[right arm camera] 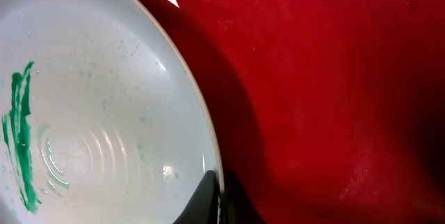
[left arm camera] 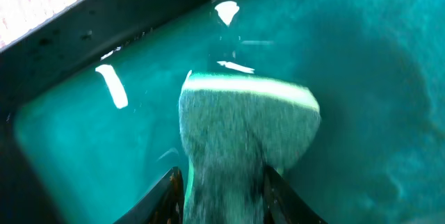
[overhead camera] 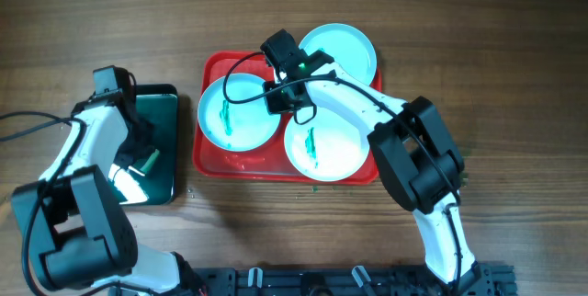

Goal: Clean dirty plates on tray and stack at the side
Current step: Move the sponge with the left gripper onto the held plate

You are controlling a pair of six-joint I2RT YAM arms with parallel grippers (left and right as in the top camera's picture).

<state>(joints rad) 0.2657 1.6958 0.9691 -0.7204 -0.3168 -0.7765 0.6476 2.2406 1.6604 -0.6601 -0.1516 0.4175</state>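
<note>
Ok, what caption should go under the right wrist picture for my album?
The right tool pinches the rim of a white plate smeared green, resting on the red tray.

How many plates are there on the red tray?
3: one plate on the tray's left side, one at its far right corner, one at its near right. The right arm above them hardly hides a fourth.
</note>
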